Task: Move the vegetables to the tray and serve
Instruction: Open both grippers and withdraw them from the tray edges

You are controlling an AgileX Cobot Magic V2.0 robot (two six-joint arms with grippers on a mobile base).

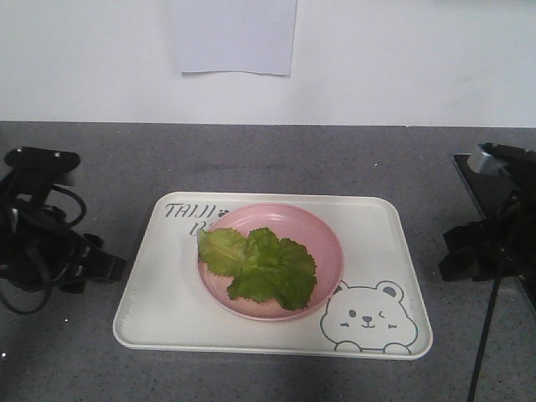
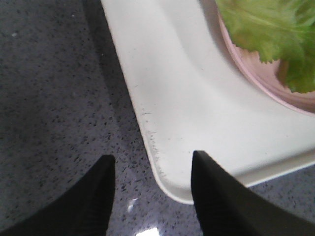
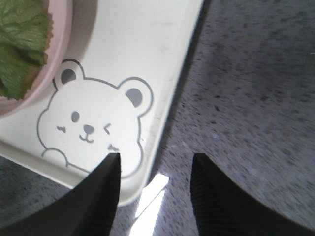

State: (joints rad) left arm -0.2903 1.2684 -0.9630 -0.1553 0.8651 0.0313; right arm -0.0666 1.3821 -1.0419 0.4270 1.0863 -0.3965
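Green lettuce leaves, the vegetables point(image 1: 262, 266) point(image 2: 273, 29) point(image 3: 19, 44), lie in a round pink plate point(image 1: 322, 230) point(image 2: 261, 81) point(image 3: 61, 34) that stands on the cream-white tray point(image 1: 167, 285) point(image 2: 187, 93) point(image 3: 142, 54) with the bear drawing point(image 1: 368, 320) point(image 3: 93, 123). My left gripper point(image 1: 109, 266) point(image 2: 152, 160) is open beside the tray's left edge, its jaws raised above the table. My right gripper point(image 1: 452, 251) point(image 3: 155, 160) is open by the tray's right edge, its jaws raised above the table. Neither holds anything.
The tray rests on a dark grey speckled table point(image 1: 276, 159). A white sheet of paper point(image 1: 234, 35) hangs on the white wall behind. Black arm bodies and cables point(image 1: 33, 218) flank the tray on both sides.
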